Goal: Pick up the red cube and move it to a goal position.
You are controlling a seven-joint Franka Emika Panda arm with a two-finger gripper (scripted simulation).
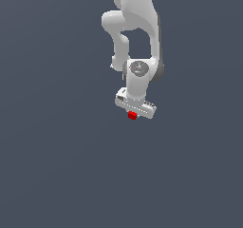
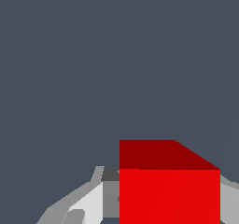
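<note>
Exterior view: the red cube (image 1: 132,115) is seen directly under the white gripper (image 1: 133,113), tucked against its underside, approx. centred on the gripper's width. No surface edge or shadow is rendered, so whether the cube is lifted or resting can't be told here. No goal marker is seen. The arm hangs down from the top of the frame; only one arm, so no nearer/farther choice.

Wrist view: the red cube (image 2: 169,190) fills the space between the fingers (image 2: 88,202), w/ grey-white finger parts flanking it on both sides. The gripper (image 2: 158,204) is judged clenched on the cube. A cube has no long axis. No brands, labels or writing can be read in either view.
</note>
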